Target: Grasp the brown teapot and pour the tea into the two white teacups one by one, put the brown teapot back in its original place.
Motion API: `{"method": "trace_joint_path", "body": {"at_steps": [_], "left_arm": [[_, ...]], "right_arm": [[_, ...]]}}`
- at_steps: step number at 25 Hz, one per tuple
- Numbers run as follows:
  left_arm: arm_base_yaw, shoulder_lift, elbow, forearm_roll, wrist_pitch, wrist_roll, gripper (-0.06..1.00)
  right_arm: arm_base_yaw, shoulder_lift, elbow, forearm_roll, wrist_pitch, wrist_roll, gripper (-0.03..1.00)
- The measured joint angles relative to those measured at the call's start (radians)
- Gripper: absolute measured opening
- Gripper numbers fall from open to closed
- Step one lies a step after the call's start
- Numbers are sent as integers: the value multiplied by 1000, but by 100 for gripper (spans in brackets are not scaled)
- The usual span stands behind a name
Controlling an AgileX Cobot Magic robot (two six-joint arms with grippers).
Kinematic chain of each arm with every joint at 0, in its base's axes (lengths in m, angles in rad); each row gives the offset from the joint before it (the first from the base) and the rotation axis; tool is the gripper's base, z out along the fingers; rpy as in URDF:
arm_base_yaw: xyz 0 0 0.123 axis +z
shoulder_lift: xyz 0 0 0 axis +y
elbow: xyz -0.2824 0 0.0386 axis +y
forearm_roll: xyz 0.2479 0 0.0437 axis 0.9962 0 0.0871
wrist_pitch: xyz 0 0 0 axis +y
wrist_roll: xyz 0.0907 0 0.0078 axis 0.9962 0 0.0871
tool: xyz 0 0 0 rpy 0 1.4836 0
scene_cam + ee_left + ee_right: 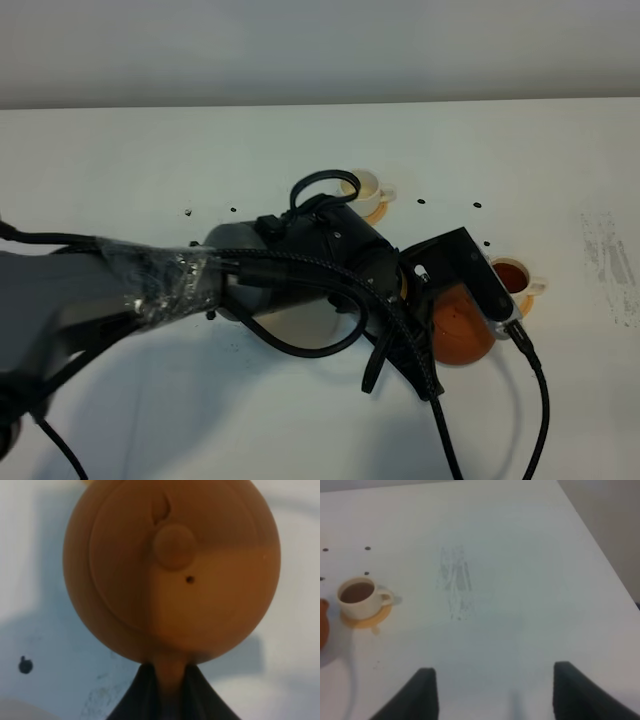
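The brown teapot (464,332) is close beside the front right white teacup (514,277), on its near left. My left gripper (428,300) reaches across and is shut on the teapot's handle. From the left wrist, I look down on the teapot (172,565) and its lid knob, with the handle pinched in the left gripper (170,685). That teacup (358,596) holds brown tea and stands on an orange coaster (369,621). The other teacup (368,187) stands on its coaster further back. My right gripper (495,690) is open over bare table. My arm hides the original place in the exterior view.
The left arm and its cables (300,290) cover the table's middle. Small black dots (420,202) mark the white table (150,170), and a grey scuff (612,265) lies at the right. The table's far right edge (600,555) shows in the right wrist view.
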Motion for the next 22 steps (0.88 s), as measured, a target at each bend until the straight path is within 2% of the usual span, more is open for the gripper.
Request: {"method": "trace_joint_path", "body": {"at_steps": [15,22], "left_arm": [[5,25,0,-17,-21,-1,10],[21,-68,-3,55,-21,4,10]], "right_arm": [[0,0,0,0,0,0,50],[0,0,0,0,0,0,50]]}}
